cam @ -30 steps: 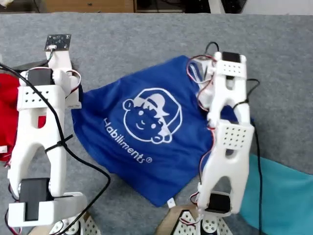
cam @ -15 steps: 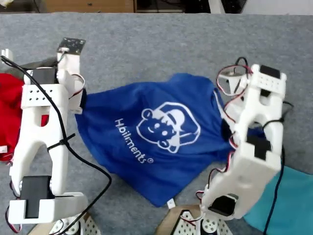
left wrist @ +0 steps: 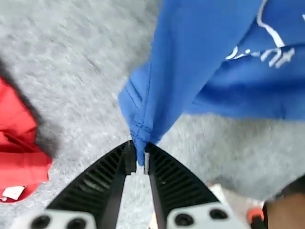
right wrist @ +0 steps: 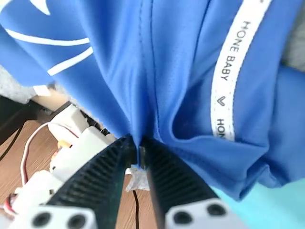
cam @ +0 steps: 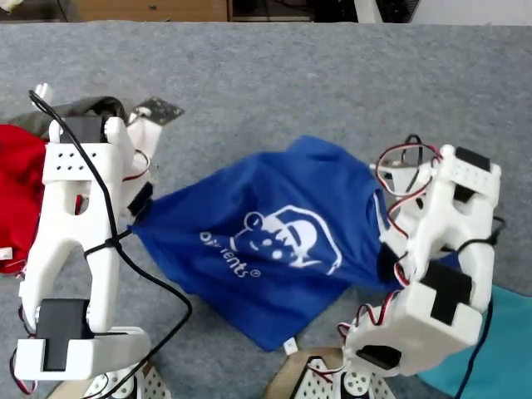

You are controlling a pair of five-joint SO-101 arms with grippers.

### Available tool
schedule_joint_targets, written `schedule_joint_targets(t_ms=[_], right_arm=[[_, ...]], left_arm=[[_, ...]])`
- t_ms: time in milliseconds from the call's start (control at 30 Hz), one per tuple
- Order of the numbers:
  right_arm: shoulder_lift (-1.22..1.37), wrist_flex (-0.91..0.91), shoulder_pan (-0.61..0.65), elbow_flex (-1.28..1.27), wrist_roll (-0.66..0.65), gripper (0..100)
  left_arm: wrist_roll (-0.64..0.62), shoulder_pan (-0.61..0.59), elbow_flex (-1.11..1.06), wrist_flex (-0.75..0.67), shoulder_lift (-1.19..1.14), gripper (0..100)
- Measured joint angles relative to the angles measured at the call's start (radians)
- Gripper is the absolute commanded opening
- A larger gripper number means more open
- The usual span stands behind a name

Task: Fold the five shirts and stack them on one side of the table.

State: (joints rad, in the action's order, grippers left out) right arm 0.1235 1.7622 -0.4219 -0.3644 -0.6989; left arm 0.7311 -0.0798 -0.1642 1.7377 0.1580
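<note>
Blue shirt (cam: 274, 241) hangs slack between the 2 arms in the high view, over the middle of the table (cam: 274, 75), with its near hem seemingly resting on the surface. The left arm (cam: 71, 216) has 1 end and the right arm (cam: 453, 224) the other. A red shirt (cam: 17, 191) lies just beside the left arm and a teal shirt (cam: 499, 349) near the right arm's base, so a wide swing could drag either one out of place. The blue shirt sits skewed, so a fold laid down from here would likely come out crooked. In the left wrist view the left gripper (left wrist: 138, 160) is closed on only the very tip of a hemmed corner. That bite looks thin, and if the arms pull further apart the corner may slip free and the blue shirt drop in a heap. In the right wrist view the right gripper (right wrist: 138, 152) is clamped on a bunch of several layers close to the neck tape, above the edge of the arm's base. Gripping gathered layers could leave a lump inside the fold, or release 1 layer before the rest. Loose wiring beside that base might also snag trailing fabric.
</note>
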Motion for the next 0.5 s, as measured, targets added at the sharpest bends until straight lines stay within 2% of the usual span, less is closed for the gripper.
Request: schedule_joint_targets(t_ms=[367,433,500], right_arm=[[-0.121,0.0,-0.006,-0.118,-0.054,0.9],[-0.192,0.0,-0.006,-0.118,-0.061,3.9],[-0.281,0.0,-0.006,-0.11,-0.063,10.9]], left_arm=[[0.172,0.0,-0.157,0.008,0.0,2],[0.193,0.0,-0.17,0.008,0.0,2],[0.206,0.0,-0.18,0.008,0.0,2]])
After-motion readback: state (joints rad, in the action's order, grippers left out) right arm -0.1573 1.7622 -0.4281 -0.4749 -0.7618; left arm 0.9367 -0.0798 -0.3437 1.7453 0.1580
